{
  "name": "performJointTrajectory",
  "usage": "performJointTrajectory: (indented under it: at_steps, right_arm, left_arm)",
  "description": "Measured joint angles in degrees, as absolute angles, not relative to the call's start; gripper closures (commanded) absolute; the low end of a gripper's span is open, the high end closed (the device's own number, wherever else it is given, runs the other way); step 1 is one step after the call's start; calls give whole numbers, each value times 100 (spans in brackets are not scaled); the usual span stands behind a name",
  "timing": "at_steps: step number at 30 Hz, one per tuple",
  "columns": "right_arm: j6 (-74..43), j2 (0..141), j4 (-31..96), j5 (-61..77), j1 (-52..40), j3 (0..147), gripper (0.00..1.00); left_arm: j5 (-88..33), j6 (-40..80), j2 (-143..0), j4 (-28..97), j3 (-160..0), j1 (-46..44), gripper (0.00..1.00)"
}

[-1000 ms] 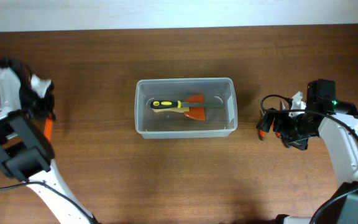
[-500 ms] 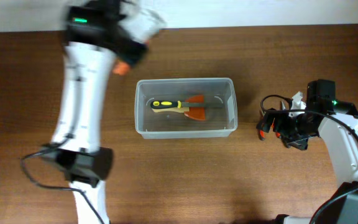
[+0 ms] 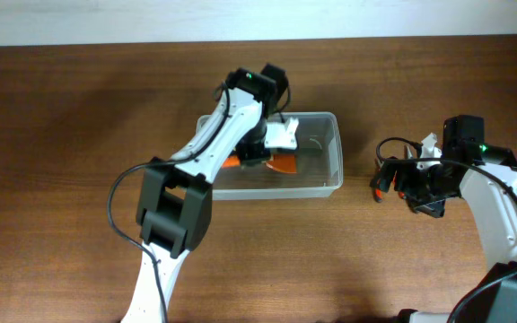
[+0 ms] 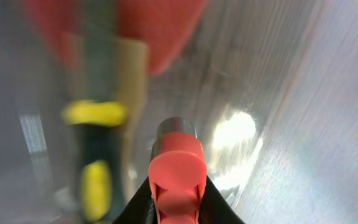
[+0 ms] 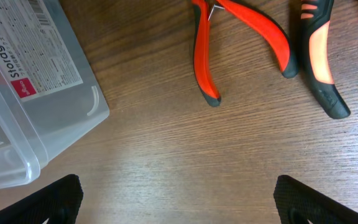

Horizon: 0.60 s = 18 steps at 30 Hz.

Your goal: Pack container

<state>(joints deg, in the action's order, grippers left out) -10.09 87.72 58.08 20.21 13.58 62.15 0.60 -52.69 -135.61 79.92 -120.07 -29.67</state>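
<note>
**Left Gripper Holding Red-Ended Tool Inside the Storage Box**

The container (image 3: 267,192) is sitting at the middle of the wooden table (image 3: 79,117), with its long sides running left to right in the overhead view. The left arm is crossing the tub's left part. The left gripper (image 4: 176,200) is hanging inside the tub and pinching a red-ended tool (image 4: 176,165) between its dark fingers (image 4: 135,208). A metal collar is showing just behind the tool's coral tip.

Beside that tool, a yellow-and-black handle (image 4: 95,149) is lying on the tub floor, too blurred to name more closely. An orange wedge (image 3: 284,166) is lying next to it.

The right gripper (image 5: 176,190) is hovering over bare wood to the right of the container, well apart from it. Its fingers are spread wide and are holding nothing.

In its wrist view, a corner of the tub is showing a white label (image 5: 33,53) reading "Storage Box" beside a small red logo. The finer print and the barcode are too small to read.

Ahead of that gripper, pliers (image 5: 201,56) with orange-red grips are lying on the table. A black-and-orange handle (image 5: 321,59) is resting just beside them.
</note>
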Motion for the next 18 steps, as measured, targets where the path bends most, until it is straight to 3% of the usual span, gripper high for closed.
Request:
performJointTrajectory:
  at_steps: [1,2,8,16,18]
  right_arm:
    - [-1007,8772,5811,2021,1358,6215,1]
    - [-1007,8772,5806,2021,1358,6215,1]
    - [-1011,8772,5581,2021,1358,6215,1]
    - [-1009,8772,5011,1562,1376,6215,0]
    - [-991,8772,5009,1236,1380,6215,9]
  left_arm:
    - [78,-5306,-13587,7970,-11928,-2965,52]
    - [97,-5319,-13592,7961,-11887,-2961,1]
    - [143,-5059,-13590,7902,-12049,-2961,1]
    - [729,-3745,-13181,7819,-13837,-2729,1]
    - [808,-3376,-12879,7841,-14287,-2519,1]
